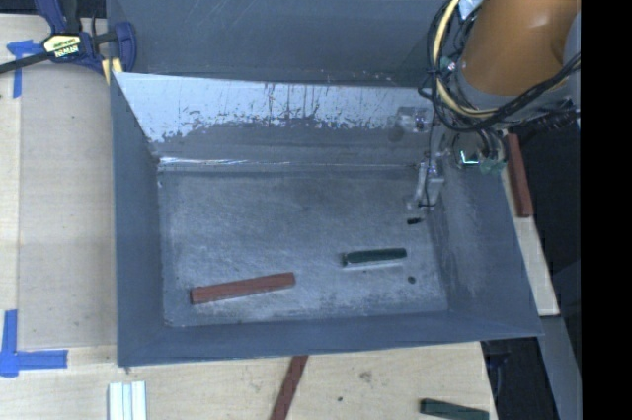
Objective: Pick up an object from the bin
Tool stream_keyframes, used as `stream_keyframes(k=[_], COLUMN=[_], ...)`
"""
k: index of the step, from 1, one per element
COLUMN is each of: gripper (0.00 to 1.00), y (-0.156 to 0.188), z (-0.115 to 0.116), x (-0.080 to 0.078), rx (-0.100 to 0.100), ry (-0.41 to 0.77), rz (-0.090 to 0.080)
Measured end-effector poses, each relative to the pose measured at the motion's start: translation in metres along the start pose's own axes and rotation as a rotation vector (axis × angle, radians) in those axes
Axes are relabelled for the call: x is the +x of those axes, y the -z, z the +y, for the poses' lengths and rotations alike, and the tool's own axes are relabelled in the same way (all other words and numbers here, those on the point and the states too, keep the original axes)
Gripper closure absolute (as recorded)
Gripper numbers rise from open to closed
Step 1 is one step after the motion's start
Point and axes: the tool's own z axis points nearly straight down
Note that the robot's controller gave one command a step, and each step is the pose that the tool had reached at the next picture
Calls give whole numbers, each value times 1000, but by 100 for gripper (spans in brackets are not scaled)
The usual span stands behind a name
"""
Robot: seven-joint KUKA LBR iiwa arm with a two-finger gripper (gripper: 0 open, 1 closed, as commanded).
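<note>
Brown stick [242, 288] lies lower left on the bin [296, 201] floor; farther right, the dark green stick [373, 258]. Just beyond it hang my jaws, spread or pressed together I cannot tell. Approach stage, I judge: next comes shifting over the green stick and descending.

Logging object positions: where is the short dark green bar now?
In the camera view, the short dark green bar lies on the floor of the grey bin, right of centre, below-left of the gripper, with the long reddish-brown stick to its left.
</note>
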Motion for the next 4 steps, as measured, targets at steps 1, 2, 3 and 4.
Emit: stream_keyframes(k=[1,2,3,4], gripper=[0,0,0,100], y=[5,-34,-101,-153], z=[0,-1,5,-17], x=[-1,14,22,64], rx=[1,2,1,1], ry=[1,68,86,34], rz=[-9,-14,-12,-9])
